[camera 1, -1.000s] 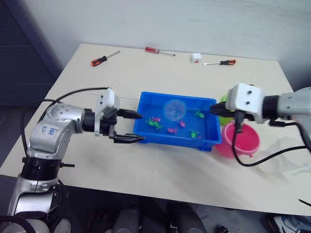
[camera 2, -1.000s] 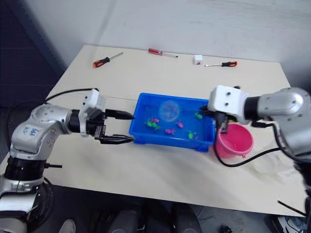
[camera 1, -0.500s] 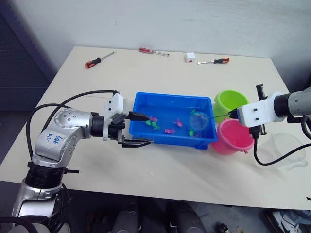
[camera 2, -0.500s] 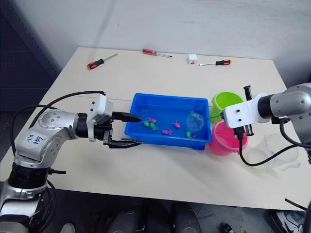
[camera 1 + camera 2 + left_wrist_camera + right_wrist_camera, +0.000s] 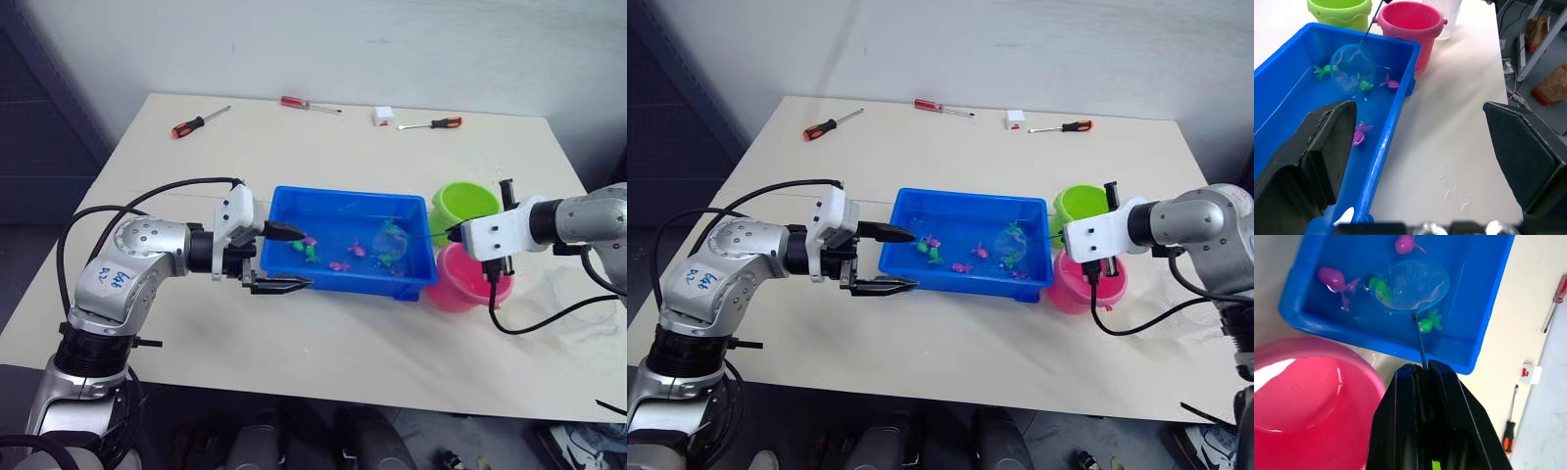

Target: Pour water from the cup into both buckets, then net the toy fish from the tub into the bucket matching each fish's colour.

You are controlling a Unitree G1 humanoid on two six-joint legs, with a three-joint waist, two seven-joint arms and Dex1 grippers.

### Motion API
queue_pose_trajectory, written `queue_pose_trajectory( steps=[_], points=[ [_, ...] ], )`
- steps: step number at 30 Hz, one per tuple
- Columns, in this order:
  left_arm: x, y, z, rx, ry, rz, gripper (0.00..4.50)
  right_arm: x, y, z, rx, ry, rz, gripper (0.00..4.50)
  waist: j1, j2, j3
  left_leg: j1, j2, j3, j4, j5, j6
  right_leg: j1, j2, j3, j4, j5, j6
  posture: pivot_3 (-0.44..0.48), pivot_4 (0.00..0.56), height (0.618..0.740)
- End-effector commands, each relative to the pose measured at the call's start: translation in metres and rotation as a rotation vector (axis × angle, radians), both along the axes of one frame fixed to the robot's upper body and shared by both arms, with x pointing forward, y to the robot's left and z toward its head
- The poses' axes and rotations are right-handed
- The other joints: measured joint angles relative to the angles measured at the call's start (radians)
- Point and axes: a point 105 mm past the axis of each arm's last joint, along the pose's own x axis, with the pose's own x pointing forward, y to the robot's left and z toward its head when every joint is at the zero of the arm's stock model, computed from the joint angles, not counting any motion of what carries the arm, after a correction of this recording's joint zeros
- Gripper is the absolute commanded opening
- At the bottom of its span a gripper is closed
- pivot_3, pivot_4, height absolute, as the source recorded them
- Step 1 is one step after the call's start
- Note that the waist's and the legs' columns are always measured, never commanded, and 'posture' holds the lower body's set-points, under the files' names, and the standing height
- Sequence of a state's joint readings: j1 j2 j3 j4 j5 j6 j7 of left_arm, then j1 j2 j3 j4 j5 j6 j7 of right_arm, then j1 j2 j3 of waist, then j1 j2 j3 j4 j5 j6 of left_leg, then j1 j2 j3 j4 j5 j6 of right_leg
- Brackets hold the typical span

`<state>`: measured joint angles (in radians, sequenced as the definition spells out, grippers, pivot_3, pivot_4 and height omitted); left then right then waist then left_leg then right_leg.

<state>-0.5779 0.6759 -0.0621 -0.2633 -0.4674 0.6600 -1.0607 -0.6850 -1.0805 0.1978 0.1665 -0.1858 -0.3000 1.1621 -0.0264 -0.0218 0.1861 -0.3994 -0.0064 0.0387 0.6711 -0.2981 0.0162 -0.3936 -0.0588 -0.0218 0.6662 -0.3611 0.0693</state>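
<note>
The blue tub [image 5: 353, 193] holds water and several toy fish, pink [image 5: 1332, 279] and green [image 5: 1430, 323]. My right gripper [image 5: 1420, 369] is shut on the thin handle of the net [image 5: 1411, 285]. Its hoop dips into the tub's right end, and a green fish [image 5: 1378, 286] lies at its edge. The green bucket [image 5: 460, 204] and pink bucket [image 5: 458, 286] stand just right of the tub, under my right gripper [image 5: 462, 235]. My left gripper [image 5: 294, 258] is open at the tub's left front corner, one finger over the water, one outside. The clear cup [image 5: 1445, 14] stands to the right of the pink bucket.
Three screwdrivers [image 5: 201, 119] [image 5: 310, 103] [image 5: 436, 124] and a small white box [image 5: 382, 116] lie along the table's far edge. Bare tabletop [image 5: 343, 343] stretches in front of the tub. A few water drops [image 5: 1454, 193] mark the table by the tub.
My right arm has drawn back to the right, carrying the net hoop from the tub's middle to its right end. My left gripper has edged closer to the tub. The camera shifted.
</note>
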Motion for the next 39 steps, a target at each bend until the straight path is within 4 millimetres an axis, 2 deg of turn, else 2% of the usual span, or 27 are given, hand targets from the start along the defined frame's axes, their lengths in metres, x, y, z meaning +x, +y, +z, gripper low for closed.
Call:
queue_pose_trajectory(
  steps=[1, 5, 10, 13, 17, 23, 29, 35, 39],
  points=[
    [-0.005, -0.004, 0.008, -0.008, -0.033, -0.026, 4.45, 0.001, -0.006, 0.008, -0.081, -0.053, 0.023, 0.0, 0.0, 0.0, 0.0, 0.0, 0.0, 0.0, 0.0, 0.0, 0.0, 0.0, 0.0, 0.0, 0.0, 0.0, 0.0, 0.0, 0.15, 0.74],
    [-0.006, -0.004, 0.008, -0.01, -0.031, -0.028, 4.45, -0.008, -0.008, 0.01, -0.113, -0.012, 0.074, 0.0, 0.0, 0.0, 0.0, 0.0, 0.0, 0.0, 0.0, 0.0, 0.0, 0.0, 0.0, 0.0, 0.0, 0.0, 0.0, 0.0, 0.15, 0.74],
    [-0.006, -0.003, 0.007, -0.012, -0.032, -0.024, 4.45, -0.011, -0.007, 0.017, -0.098, -0.021, 0.077, 0.0, -0.003, 0.0, 0.0, 0.0, 0.0, 0.0, 0.001, 0.0, 0.0, 0.0, 0.0, 0.0, 0.001, 0.0, 0.0, 0.0, 0.15, 0.74],
    [-0.006, -0.004, 0.006, -0.014, -0.03, -0.027, 4.45, -0.014, -0.014, 0.009, -0.163, -0.004, 0.078, 0.0, -0.001, 0.0, 0.0, 0.0, 0.0, 0.0, 0.002, 0.0, 0.0, 0.0, 0.0, 0.0, 0.002, 0.0, 0.0, 0.0, 0.15, 0.74],
    [-0.007, -0.006, 0.005, -0.008, -0.032, -0.041, 4.45, -0.024, -0.001, -0.004, -0.118, 0.076, 0.118, 0.0, 0.001, 0.0, 0.0, 0.0, 0.0, 0.0, 0.002, 0.0, 0.0, 0.001, 0.0, 0.0, 0.002, 0.0, 0.0, 0.0, 0.15, 0.74],
    [-0.007, -0.004, 0.003, 0.014, -0.041, -0.055, 4.45, -0.031, 0.005, -0.016, -0.063, 0.131, 0.11, 0.0, -0.001, 0.0, 0.0, 0.0, 0.0, 0.0, 0.003, 0.0, 0.0, 0.001, 0.0, 0.0, 0.003, 0.0, 0.0, 0.0, 0.15, 0.74],
    [-0.006, -0.001, 0.002, 0.02, -0.044, -0.047, 4.45, -0.03, 0.007, -0.015, 0.131, 0.173, 0.023, 0.0, -0.001, 0.0, 0.0, 0.001, 0.0, 0.0, 0.004, 0.0, 0.0, 0.001, 0.0, 0.0, 0.003, 0.0, 0.0, 0.0, 0.15, 0.74],
    [0.0, 0.002, 0.001, 0.004, -0.036, -0.027, 4.45, -0.041, 0.006, -0.029, 0.405, 0.393, -0.089, 0.0, 0.001, 0.0, 0.0, 0.001, 0.0, 0.0, 0.004, 0.0, 0.0, 0.001, 0.0, 0.0, 0.003, 0.0, 0.0, 0.0, 0.15, 0.74],
    [0.004, 0.006, -0.007, -0.009, -0.009, -0.018, 4.45, -0.044, 0.007, -0.029, 0.561, 0.482, -0.142, 0.0, 0.0, 0.0, 0.0, 0.001, 0.0, 0.0, 0.004, 0.0, 0.0, 0.001, 0.0, 0.0, 0.003, 0.0, 0.0, 0.0, 0.15, 0.74]
  ],
)
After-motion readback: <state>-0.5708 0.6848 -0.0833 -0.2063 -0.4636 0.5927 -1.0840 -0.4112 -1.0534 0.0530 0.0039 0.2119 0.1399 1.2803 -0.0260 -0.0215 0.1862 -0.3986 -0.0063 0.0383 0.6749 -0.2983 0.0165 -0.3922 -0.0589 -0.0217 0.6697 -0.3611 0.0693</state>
